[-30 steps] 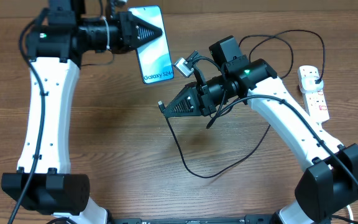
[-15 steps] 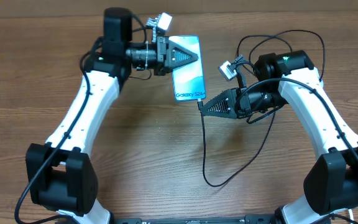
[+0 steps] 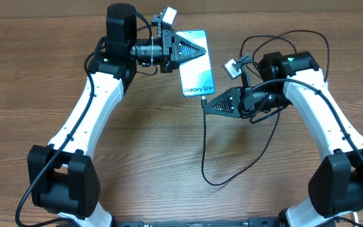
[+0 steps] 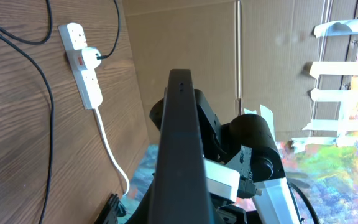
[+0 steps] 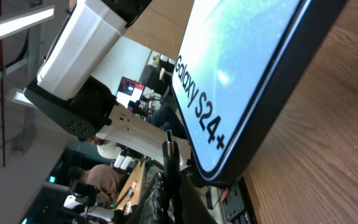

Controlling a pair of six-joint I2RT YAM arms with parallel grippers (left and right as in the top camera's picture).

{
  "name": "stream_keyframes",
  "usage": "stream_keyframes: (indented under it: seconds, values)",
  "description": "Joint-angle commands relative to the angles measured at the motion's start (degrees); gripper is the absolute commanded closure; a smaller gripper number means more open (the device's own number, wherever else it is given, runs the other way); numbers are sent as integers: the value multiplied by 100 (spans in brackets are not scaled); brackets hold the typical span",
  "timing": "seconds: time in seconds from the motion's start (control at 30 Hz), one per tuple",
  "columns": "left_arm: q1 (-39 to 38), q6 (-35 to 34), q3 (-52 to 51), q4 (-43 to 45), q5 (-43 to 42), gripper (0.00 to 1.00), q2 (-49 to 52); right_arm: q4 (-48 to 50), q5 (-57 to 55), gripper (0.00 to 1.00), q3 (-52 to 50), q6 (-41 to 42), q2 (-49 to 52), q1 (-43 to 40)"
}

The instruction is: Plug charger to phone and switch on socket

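My left gripper (image 3: 197,50) is shut on the top end of the phone (image 3: 197,75) and holds it above the table, with its teal screen and dark lettering facing up. In the left wrist view the phone (image 4: 182,137) shows edge-on. My right gripper (image 3: 212,104) is shut on the charger's connector end (image 3: 203,101). The tip sits just below the phone's bottom edge. In the right wrist view the tip (image 5: 169,148) stands beside the phone's lower edge (image 5: 247,81) with a small gap. The socket (image 4: 83,62) lies on the table with a white plug in it.
The black cable (image 3: 210,180) hangs from the connector, loops over the table's middle and runs back up behind the right arm. The socket's white cord (image 4: 110,152) trails off the table's edge. The right arm covers the socket in the overhead view.
Both arms swung to the right and brought the phone and connector together. In the last half second the phone shifted slightly right, and its bottom edge now lies next to the connector tip.
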State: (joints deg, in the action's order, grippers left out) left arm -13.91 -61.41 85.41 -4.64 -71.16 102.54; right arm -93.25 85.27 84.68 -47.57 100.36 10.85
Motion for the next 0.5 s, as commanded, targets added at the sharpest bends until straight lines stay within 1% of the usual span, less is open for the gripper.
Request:
stream_keyframes:
  seconds: [0.0,0.1,0.17,0.2,0.27,0.47]
  values:
    - [-85,-103,46,70,-125,96,-66,63,341,96,-35,-17,-114,-37]
    - [-85,-127,46,131,-186,96,-66,61,339,96,-35,-17,-114,-37]
    - [-92,-243,46,549,-208,96,-66,61,334,96,-35,-15,-111,-37]
    - [-92,-496,46,935,-289,96,-66,87,330,96,-35,90,-111,-37]
    - [-92,-597,46,1237,-372,96,-66,162,330,96,-35,177,-111,-37]
    - [-146,-476,46,1237,-492,96,-66,166,330,96,-35,175,-111,-37]
